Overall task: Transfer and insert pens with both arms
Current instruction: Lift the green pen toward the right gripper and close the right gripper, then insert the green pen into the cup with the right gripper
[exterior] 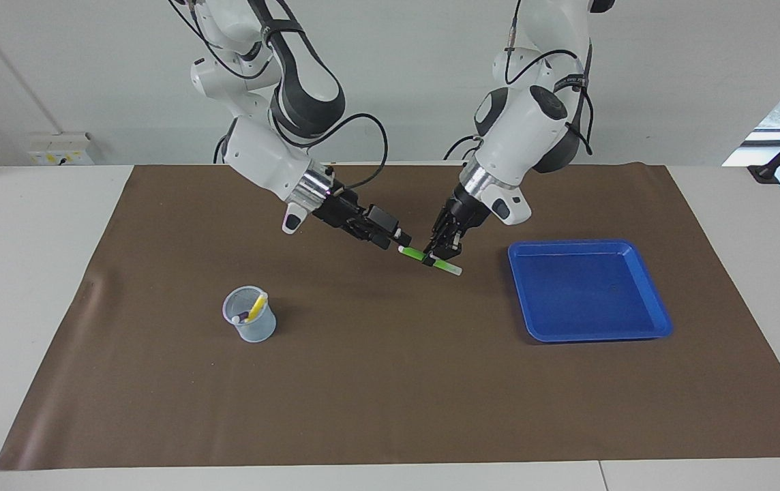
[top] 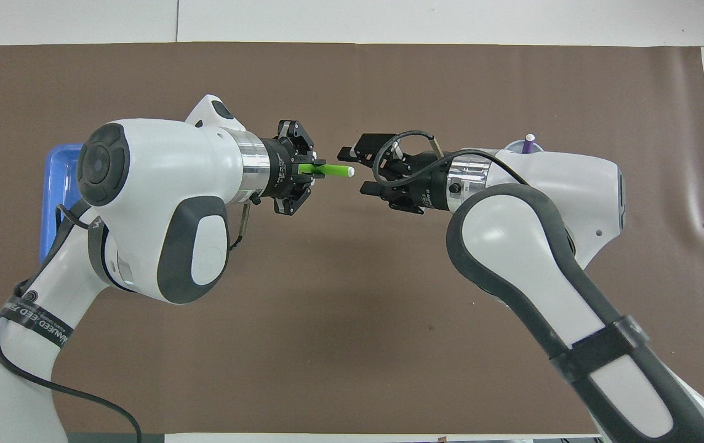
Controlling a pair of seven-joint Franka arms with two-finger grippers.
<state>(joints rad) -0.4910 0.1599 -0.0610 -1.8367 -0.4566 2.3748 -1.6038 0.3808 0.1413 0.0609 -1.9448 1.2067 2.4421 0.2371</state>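
Note:
My left gripper (exterior: 438, 258) (top: 310, 175) is shut on the light green pen (exterior: 415, 254) (top: 327, 170) and holds it tilted above the middle of the brown mat. The pen's white end points at my right gripper (exterior: 398, 239) (top: 355, 170). That gripper is open, one finger on each side of the pen's end, and I cannot tell whether they touch it. The yellow pen (exterior: 258, 304) and the purple pen (top: 528, 143) stand in a translucent cup (exterior: 252, 329) toward the right arm's end. In the overhead view the right arm hides most of the cup.
A blue tray (exterior: 588, 293) (top: 55, 184) lies on the mat toward the left arm's end with nothing in it. The brown mat (exterior: 390, 395) covers most of the white table. Both arms lean in over the mat's middle.

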